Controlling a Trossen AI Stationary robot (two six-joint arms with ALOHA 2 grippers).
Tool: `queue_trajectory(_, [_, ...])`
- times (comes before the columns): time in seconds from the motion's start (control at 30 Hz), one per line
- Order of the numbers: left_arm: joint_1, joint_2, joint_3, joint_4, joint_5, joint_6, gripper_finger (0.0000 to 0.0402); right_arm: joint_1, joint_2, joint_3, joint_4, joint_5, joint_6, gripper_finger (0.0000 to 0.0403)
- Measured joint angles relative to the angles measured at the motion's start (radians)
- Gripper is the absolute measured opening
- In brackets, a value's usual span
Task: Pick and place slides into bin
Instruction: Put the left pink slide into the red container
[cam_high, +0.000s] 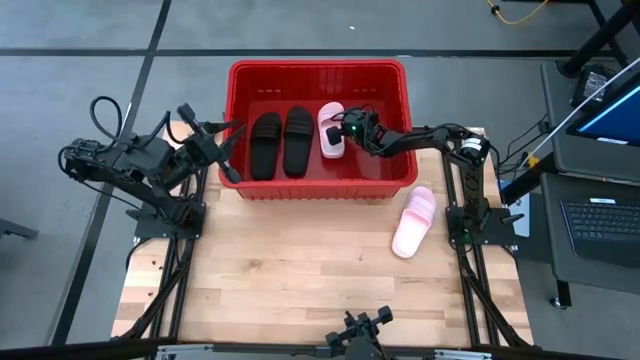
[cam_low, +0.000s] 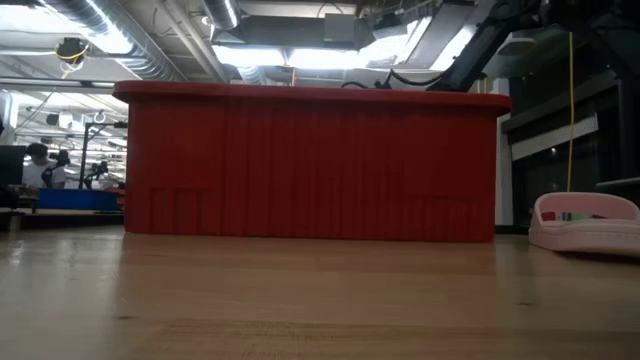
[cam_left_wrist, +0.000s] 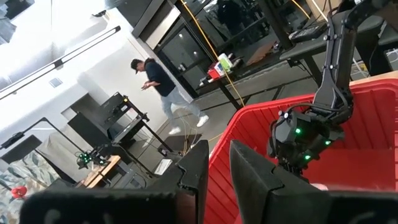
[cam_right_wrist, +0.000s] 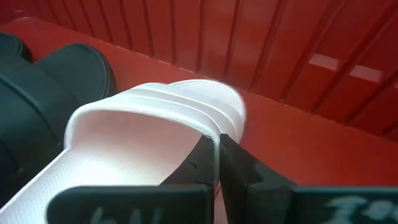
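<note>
The right gripper (cam_right_wrist: 217, 163) is clamped on the strap edge of a pink slide (cam_right_wrist: 146, 149), its two dark fingers (cam_right_wrist: 239, 165) pinching the thin pale rim between them, down inside the bin (cam_high: 385, 80). That slide (cam_high: 331, 130) lies on the bin floor just beside two black slides (cam_high: 282, 143), which rest side by side to its left in the high view; so three slides are in the bin and a fourth, the second pink slide (cam_high: 414, 221), lies on the table (cam_high: 300, 270) outside it, near the bin's front right corner and close to the right arm's base. Counted: two black, two pink, one bin. The right arm (cam_high: 430, 135) reaches from its base at the table's right edge, stretched leftward over the bin's rim with the wrist dipped inside. The left gripper (cam_high: 228, 150) waits above the bin's left wall, its fingers (cam_left_wrist: 252, 171) a little apart and holding nothing. The left wrist view shows the right arm's wrist with green lights over the red bin, and a person (cam_left_wrist: 163, 84) walking in the room beyond. The low view shows only the bin's front wall (cam_low: 310, 165) and the outside pink slide (cam_low: 585, 222) at right; the bin's contents are hidden there.
</note>
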Motion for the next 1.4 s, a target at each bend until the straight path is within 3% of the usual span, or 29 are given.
queue_trajectory(0.23, [0.0, 0.0, 0.0, 0.0, 0.0, -0.008, 0.0061, 0.002, 0.048, 0.001, 0.078, -0.005, -0.003, 0.001])
queue_trajectory(1.4, [0.0, 0.0, -0.001, 0.0, 0.0, -0.006, 0.0061, 0.007, 0.022, -0.001, 0.001, -0.098, -0.108, 0.001])
